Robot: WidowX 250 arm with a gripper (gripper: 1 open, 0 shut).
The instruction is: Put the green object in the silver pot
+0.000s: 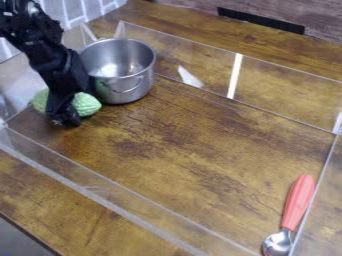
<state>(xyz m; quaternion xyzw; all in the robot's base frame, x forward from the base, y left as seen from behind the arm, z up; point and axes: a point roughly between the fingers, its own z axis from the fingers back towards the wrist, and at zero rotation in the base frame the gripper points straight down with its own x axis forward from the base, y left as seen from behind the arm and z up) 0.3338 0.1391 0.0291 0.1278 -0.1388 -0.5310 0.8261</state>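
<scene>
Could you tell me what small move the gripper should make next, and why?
I would probably close the gripper next: it is down at table level, with the green object showing on both sides of it and still outside the silver pot.

Green lump (88, 104): light green, with a bumpy, mottled pattern of paler and slightly darker green.
Pot (118, 69): silver, plain, with bright highlights and grey shading; inside, a paler silver-grey.
Gripper (66, 103): black, unpatterned as far as can be made out.
Arm (36, 38): black.
Spoon (290, 217): two colours; handle coral red, plain; metal end silver-grey with light glints.
Table (201, 160): warm brown wood, streaked with darker brown grain and blotches, some patches more golden.
Strip (235, 76): plain white.
Small patch by the pot (187, 76): white.
Clear border (134, 212): colourless, with whitish edges, the brown wood grain showing through.
Top edge, towards the right (261, 14): dark brown panel.
</scene>
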